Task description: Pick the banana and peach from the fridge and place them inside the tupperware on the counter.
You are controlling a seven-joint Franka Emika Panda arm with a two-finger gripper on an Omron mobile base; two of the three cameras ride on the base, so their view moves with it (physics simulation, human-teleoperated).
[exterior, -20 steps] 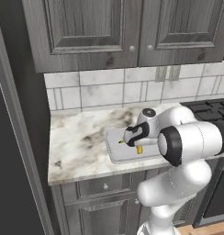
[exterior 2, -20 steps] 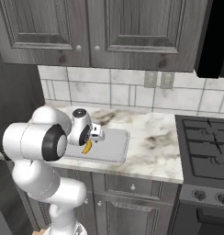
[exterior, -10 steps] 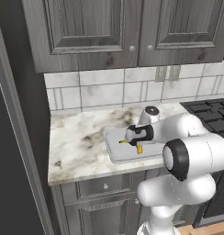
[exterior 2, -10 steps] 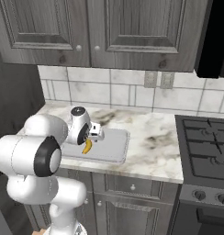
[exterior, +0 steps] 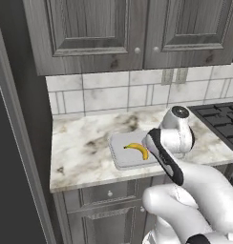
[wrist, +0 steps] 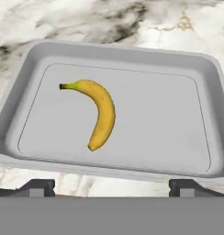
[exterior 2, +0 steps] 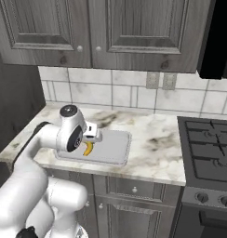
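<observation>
The yellow banana (wrist: pixel 101 112) lies loose on the floor of the light-grey tupperware (wrist: pixel 214 98), left of its middle. The tupperware (exterior: pixel 116 153) rests on the marbled counter (exterior: pixel 80 147) near its front edge. My gripper (wrist: pixel 114 187) hovers over the tray's near rim, open, with its fingertips (wrist: pixel 38 186) wide apart and nothing between them. In the right base view the gripper (exterior 2: pixel 91 138) sits just above the banana (exterior 2: pixel 88 148), at the left part of the tupperware (exterior 2: pixel 117 148). From the left base view the banana (exterior: pixel 138 150) shows beside my wrist. The peach is out of view.
A black gas stove (exterior 2: pixel 208 153) adjoins the counter (exterior 2: pixel 152 144) on the right. Dark wood-grain upper cabinets (exterior: pixel 128 28) hang above a tiled backsplash (exterior: pixel 113 95). A tall grey panel (exterior: pixel 13 133) bounds the counter's left end. Bare marble lies on both sides of the tray.
The gripper has let go of the banana, which now lies free in the tupperware. The hand has lifted and drawn back a little, and the arm's elbow has swung down.
</observation>
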